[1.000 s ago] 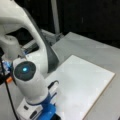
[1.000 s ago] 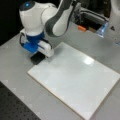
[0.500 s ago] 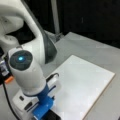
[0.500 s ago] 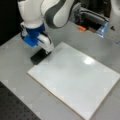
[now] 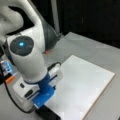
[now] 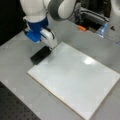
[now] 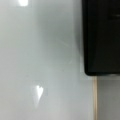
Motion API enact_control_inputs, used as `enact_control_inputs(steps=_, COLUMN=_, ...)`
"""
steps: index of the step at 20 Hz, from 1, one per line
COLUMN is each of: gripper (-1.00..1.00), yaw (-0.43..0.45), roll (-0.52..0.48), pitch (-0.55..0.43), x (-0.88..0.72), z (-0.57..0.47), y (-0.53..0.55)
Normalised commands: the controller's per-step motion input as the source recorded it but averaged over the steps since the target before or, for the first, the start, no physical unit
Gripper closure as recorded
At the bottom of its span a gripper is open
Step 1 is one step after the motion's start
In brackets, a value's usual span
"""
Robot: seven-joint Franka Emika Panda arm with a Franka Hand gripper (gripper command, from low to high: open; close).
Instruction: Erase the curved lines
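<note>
The claw (image 6: 48, 46), its grip state unclear, sits on a black eraser (image 6: 40, 55) at the white board's (image 6: 75, 77) corner.

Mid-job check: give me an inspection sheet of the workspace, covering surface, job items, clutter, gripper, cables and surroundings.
Surface: grey table, white board lying flat on it.
Job's things: black block eraser at the board's upper-left corner in a front view, partly over its edge; curve lines not visible on the board in any view.
Clutter: small orange item beyond the board.
Gripper: gripper low over the eraser, at its end; the state of the jaws is not discernible.
Cables: black cable looping beside the arm's wrist.
Surroundings: dark backdrop; equipment at a front view's top right.
</note>
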Motion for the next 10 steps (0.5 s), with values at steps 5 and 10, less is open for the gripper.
enact_control_inputs(steps=5, gripper=-1.0, yaw=-0.006, roll=-0.193, pitch=-0.163, x=-0.32, z=-0.07, y=0.49)
enact_control_inputs(steps=10, gripper=-1.0, yaw=0.027, roll=-0.184, pitch=-0.155, x=-0.24, z=-0.06, y=0.28)
